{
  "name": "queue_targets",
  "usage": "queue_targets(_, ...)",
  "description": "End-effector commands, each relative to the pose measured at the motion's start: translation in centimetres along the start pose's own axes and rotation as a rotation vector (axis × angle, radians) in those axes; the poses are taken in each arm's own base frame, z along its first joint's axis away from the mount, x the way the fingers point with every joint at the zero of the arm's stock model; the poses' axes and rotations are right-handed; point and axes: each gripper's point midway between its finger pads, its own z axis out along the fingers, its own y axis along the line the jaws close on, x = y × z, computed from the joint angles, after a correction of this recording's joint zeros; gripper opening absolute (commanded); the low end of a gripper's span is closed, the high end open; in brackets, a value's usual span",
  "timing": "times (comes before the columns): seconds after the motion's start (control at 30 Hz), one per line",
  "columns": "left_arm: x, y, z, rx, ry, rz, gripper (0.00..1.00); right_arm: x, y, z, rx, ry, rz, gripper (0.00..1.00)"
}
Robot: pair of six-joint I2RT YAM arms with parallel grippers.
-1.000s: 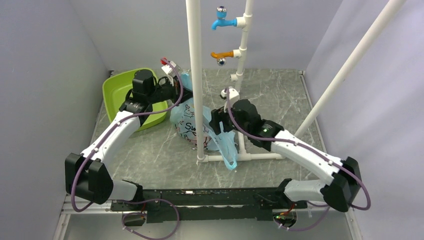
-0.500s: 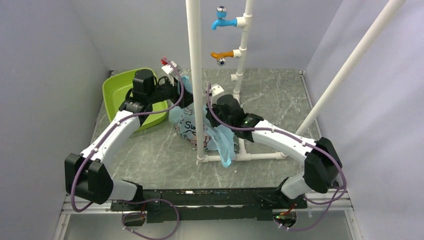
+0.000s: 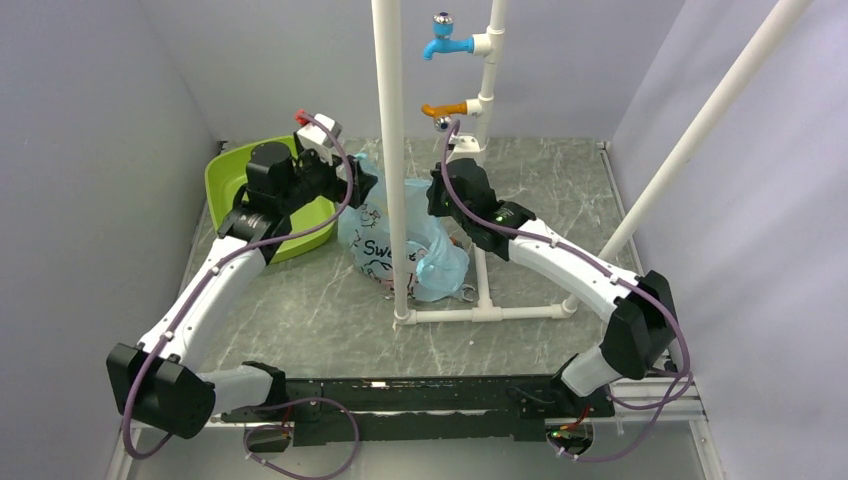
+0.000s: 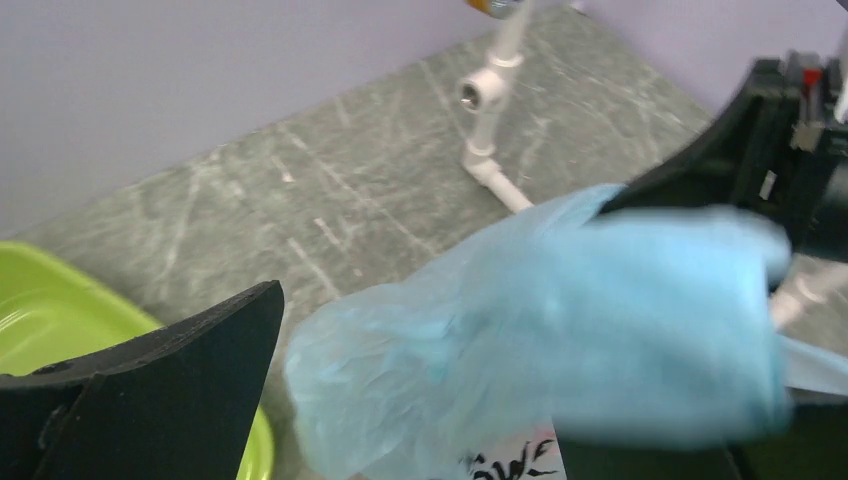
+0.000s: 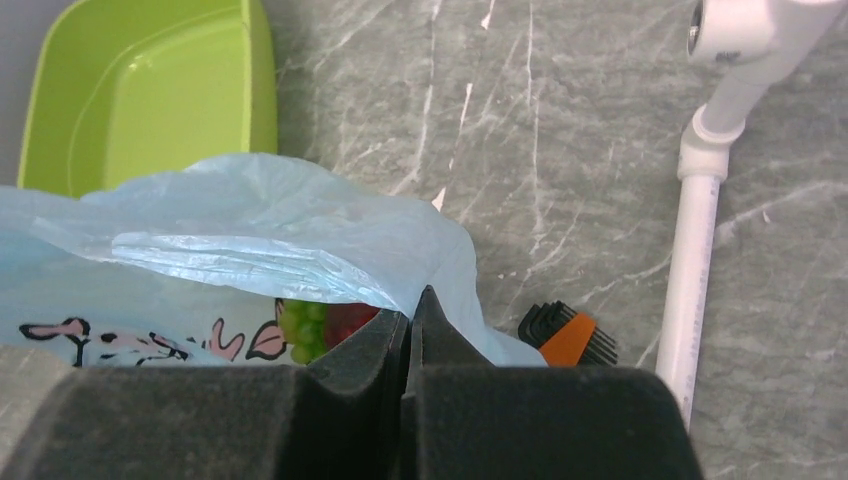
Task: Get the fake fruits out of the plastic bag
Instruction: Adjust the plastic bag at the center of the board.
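Note:
The light-blue plastic bag [image 3: 380,240] with its cartoon print lies on the table by the white post. My right gripper [image 5: 415,305] is shut on the bag's far rim [image 5: 300,240] and holds it up. Under that lifted rim a green grape bunch [image 5: 300,328] and a dark red fruit [image 5: 350,320] show inside the bag; the other fake fruits are hidden. My left gripper [image 3: 357,185] stands open at the bag's left top corner. Blurred bag film [image 4: 520,330] lies loose between its wide-apart fingers [image 4: 150,400].
A lime-green tray [image 3: 232,185] sits at the back left, beside the left gripper. A white pipe frame [image 3: 478,313] with a tall post [image 3: 392,150] and two taps stands over the bag. An orange-and-black tool [image 5: 568,338] lies just right of the bag.
My left gripper opened, let the bag go and drew back to the left. My right gripper moved toward the far side, shut on the bag's rim and pulled it up.

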Motion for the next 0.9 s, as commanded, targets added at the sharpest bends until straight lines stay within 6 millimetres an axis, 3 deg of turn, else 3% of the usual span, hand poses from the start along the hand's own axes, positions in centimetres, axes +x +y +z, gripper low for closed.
queue_targets(0.0, -2.1, 3.2, -2.0, -0.228, -0.041, 0.014, 0.99, -1.1, -0.4, 0.0, 0.052, -0.028, 0.061, 0.00)
queue_targets(0.1, -2.3, 2.6, -2.0, -0.190, -0.049, 0.052, 0.98, -1.1, -0.5, -0.6, 0.039, -0.040, 0.055, 0.00)
queue_targets(0.2, -1.4, 1.3, -0.9, -0.095, -0.033, 0.034, 0.84, -1.7, 0.8, -1.7, -0.063, -0.076, 0.042, 0.00)
queue_targets(0.3, 0.0, 0.9, 0.8, -0.034, 0.021, -0.006, 0.57, -2.8, 1.5, -3.0, -0.117, -0.110, 0.036, 0.00)
queue_targets(0.33, 0.4, 0.8, 1.2, -0.020, 0.041, -0.017, 0.45, -3.4, 1.7, -3.5, -0.126, -0.123, 0.035, 0.00)
queue_targets(0.4, 0.9, 0.9, 1.8, 0.004, 0.076, -0.038, 0.06, -4.8, 1.8, -4.4, -0.138, -0.158, 0.010, 0.00)
queue_targets(0.43, 1.0, 1.1, 1.8, 0.010, 0.088, -0.053, 0.00, -5.5, 2.1, -5.0, -0.158, -0.179, -0.008, 0.00)
queue_targets(0.57, -0.4, 1.2, 0.7, 0.024, 0.029, -0.054, 0.00, -9.1, 2.9, -7.1, -0.196, -0.281, -0.077, 0.00)
queue_targets(0.63, -0.9, 1.3, -0.1, 0.005, 0.001, -0.035, 0.00, -9.8, 3.1, -7.3, -0.198, -0.283, -0.105, 0.00)
queue_targets(0.73, -1.6, 1.9, -0.9, -0.039, -0.029, -0.011, 0.00, -9.3, 3.9, -6.8, -0.231, -0.245, -0.131, 0.00)
queue_targets(0.87, -1.6, 3.3, -1.4, -0.108, -0.018, 0.008, 0.00, -6.8, 4.9, -6.2, -0.302, -0.164, -0.147, 0.00)
